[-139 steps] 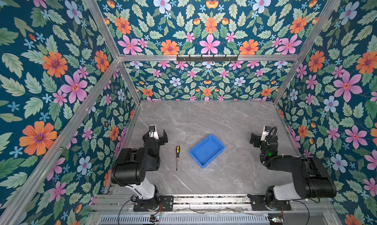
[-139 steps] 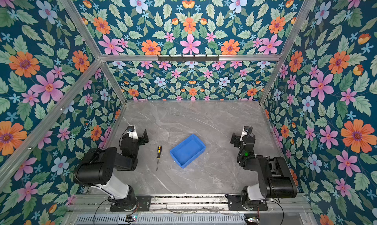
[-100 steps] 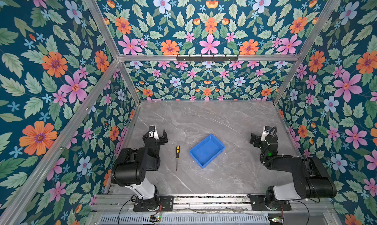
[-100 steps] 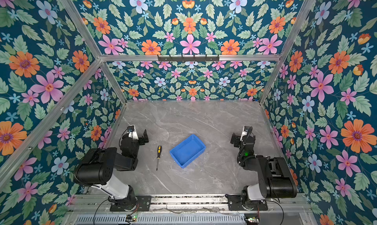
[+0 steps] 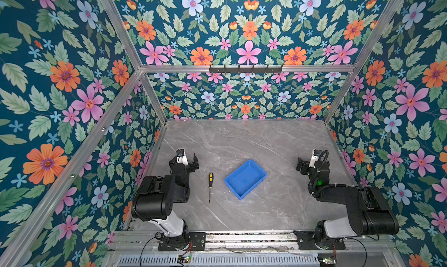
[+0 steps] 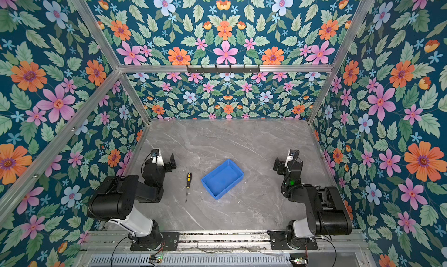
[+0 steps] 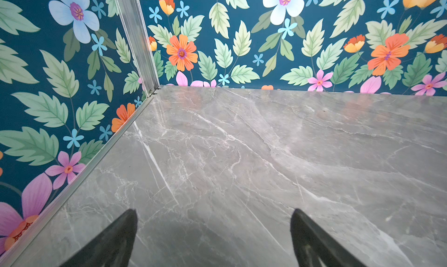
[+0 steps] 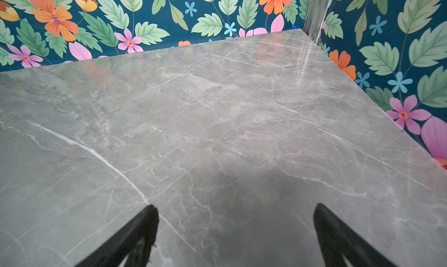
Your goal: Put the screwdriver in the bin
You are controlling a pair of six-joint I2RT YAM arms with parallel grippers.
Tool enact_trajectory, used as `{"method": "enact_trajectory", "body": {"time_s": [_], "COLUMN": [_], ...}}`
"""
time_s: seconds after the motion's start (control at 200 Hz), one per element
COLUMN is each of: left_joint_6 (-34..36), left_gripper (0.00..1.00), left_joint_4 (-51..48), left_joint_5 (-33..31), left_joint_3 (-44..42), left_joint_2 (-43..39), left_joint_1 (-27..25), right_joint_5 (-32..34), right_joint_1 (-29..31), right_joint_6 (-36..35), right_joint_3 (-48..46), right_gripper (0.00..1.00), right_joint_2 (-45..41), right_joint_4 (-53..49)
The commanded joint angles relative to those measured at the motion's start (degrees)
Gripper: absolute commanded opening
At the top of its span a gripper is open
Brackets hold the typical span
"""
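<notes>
The screwdriver (image 5: 210,187) (image 6: 187,188), with a yellow-and-black handle and a thin shaft, lies flat on the grey marble table (image 5: 242,137), handle toward the back. Just right of it sits the blue bin (image 5: 236,170) (image 6: 214,170), empty and turned at an angle. My left gripper (image 5: 185,160) (image 6: 160,159) (image 7: 214,211) hovers low, left of and behind the screwdriver's handle, open with only bare table between its fingers. My right gripper (image 5: 312,160) (image 6: 289,160) (image 8: 235,206) is open over bare table, well right of the bin. Neither wrist view shows the screwdriver or the bin.
Floral walls with aluminium frame posts (image 5: 154,96) close in the table on three sides. Both arm bases stand on the rail (image 5: 242,238) along the front edge. A black hook bar (image 5: 245,68) is mounted high on the back wall.
</notes>
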Motion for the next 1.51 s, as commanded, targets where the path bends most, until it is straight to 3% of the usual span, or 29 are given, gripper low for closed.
{"method": "enact_trajectory", "body": {"time_s": [0.0,0.33,0.795,1.18,1.295,1.5], "left_joint_6": [-0.36,-0.64,-8.81,-15.49,-18.46,-22.47], "left_gripper": [1.00,1.00,1.00,1.00,1.00,1.00], "left_joint_4": [0.80,-3.11,-44.95,-73.44,-79.85,-87.52], "left_joint_5": [-0.14,-0.67,-4.92,-11.02,-9.61,-5.20], "left_joint_3": [0.01,-0.15,9.34,18.12,20.05,23.36], "left_joint_2": [-0.15,-4.96,-24.61,-31.42,-31.28,-25.81], "left_joint_1": [0.03,-0.04,-5.33,-17.58,-19.46,-21.23], "right_joint_5": [0.65,0.08,-8.50,-17.66,-22.24,-24.48], "right_joint_1": [0.01,0.06,5.21,17.24,23.43,35.05], "right_joint_6": [-0.81,-1.21,-8.49,-14.45,-19.35,-25.77], "right_joint_3": [0.02,-0.44,6.10,13.58,15.12,17.76], "right_gripper": [0.99,0.99,0.99,0.99,0.99,0.99], "right_joint_2": [0.06,-3.14,-20.20,-30.38,-31.25,-28.77], "right_joint_4": [2.87,0.98,-22.07,-38.52,-42.84,-49.15]}}
